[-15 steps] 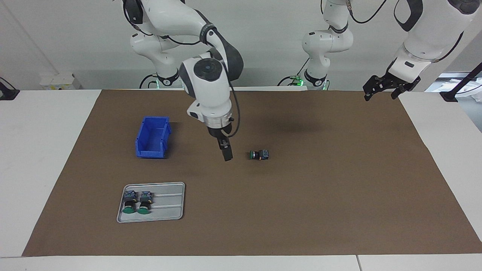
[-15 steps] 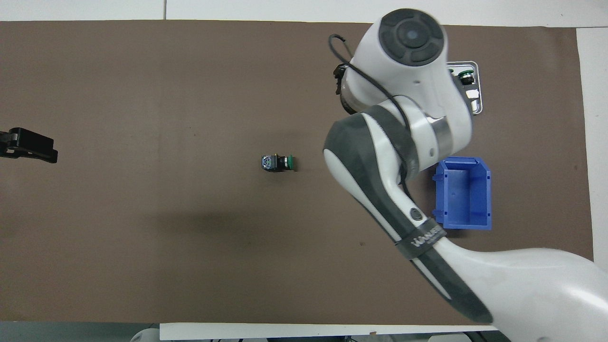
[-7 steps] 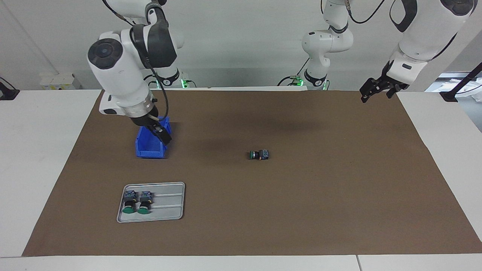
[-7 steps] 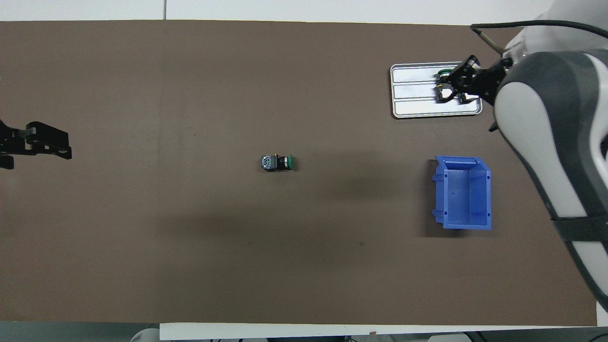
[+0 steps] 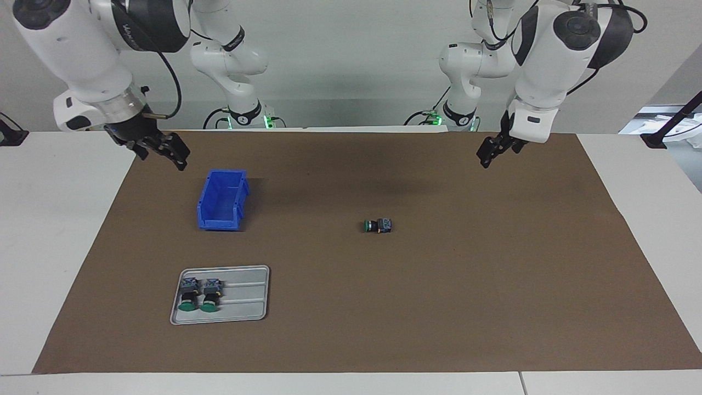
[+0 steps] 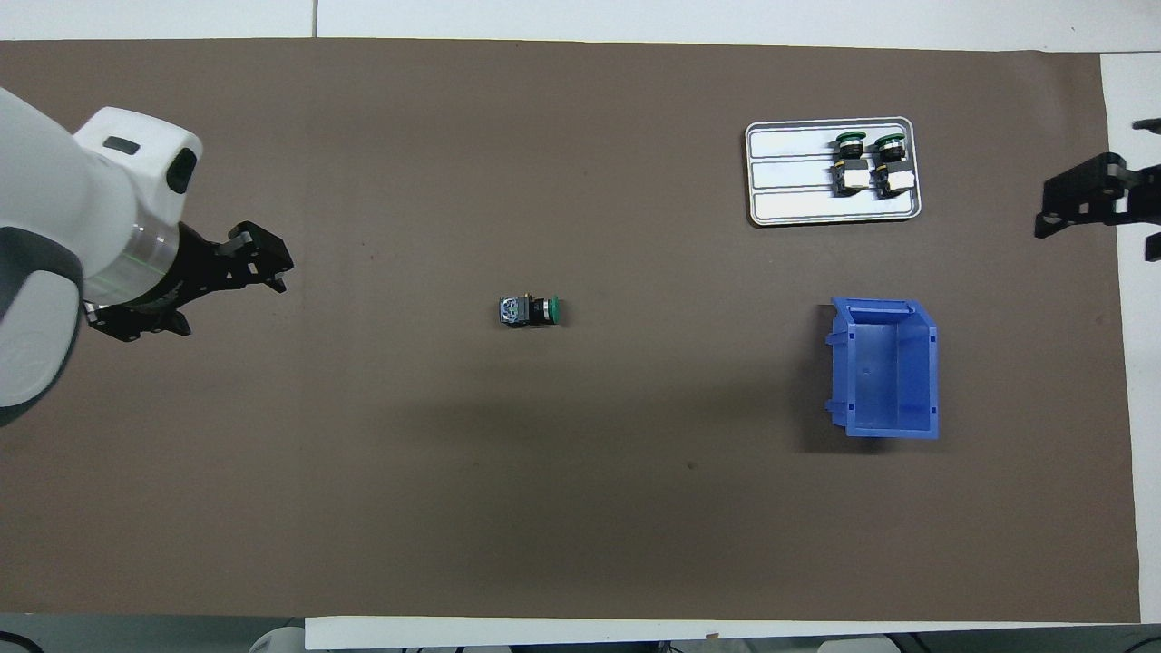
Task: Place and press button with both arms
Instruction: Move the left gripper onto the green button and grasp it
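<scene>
My right hand [image 5: 167, 149] and left hand [image 5: 490, 152] hang wide, empty. Bin [image 5: 221, 207] below right hand: empty. Tray [image 5: 244, 296]: two buttons [image 5: 198, 294].

Right end effector [image 5: 174, 154] is withdrawn from beside the button [image 5: 378, 225], past the blue bin [image 5: 222, 200], and now hangs over the counter's edge at the right arm's end. Left end effector [image 5: 492, 151] is shifted inward over the brown mat [image 5: 439, 307].
</scene>
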`<state>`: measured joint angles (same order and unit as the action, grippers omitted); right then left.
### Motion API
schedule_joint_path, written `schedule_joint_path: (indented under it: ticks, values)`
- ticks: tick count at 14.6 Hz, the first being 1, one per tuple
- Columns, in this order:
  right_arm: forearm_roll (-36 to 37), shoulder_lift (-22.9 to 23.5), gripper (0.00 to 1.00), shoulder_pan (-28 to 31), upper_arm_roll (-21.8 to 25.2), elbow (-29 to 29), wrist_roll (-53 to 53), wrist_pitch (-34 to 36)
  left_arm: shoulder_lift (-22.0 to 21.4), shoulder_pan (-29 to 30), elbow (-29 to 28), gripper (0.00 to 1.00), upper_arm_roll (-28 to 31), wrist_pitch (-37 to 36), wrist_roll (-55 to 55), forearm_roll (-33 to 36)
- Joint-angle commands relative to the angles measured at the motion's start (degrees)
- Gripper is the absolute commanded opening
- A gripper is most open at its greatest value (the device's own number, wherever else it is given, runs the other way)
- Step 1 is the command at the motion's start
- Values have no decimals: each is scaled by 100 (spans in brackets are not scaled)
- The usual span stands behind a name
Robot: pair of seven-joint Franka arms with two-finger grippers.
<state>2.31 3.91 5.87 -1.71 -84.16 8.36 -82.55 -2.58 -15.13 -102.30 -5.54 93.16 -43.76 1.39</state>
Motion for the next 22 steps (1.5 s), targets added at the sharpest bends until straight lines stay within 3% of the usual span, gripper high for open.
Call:
schedule_joint_path:
  ticks: [1, 6, 10, 14, 16, 22]
  values:
    - [156, -224, 99, 73, -66, -180, -397, 133, 177, -279, -98, 100, 62, 368, -1148, -146]
    - [86, -637, 99, 55, -49, -619, -650, 169, 758, -850, 8, 100, 62, 974, -3389, -419]
    - [86, -646, 99, -296, 320, -637, -740, 169, 1575, -1176, 587, 100, 71, 1177, -4972, -490]
    - [77, -594, 99, -306, 347, -638, -748, 169, 1996, -1615, 597, 100, 88, 1502, -5818, -446]
    - [77, -611, 99, -244, 338, -681, -766, 195, 2478, -1870, 885, 100, 114, 1538, -6170, -368]
    - [68, -611, 99, -261, 338, -681, -766, 195, 2963, -1967, 1054, 100, 115, 2249, -7014, -236]
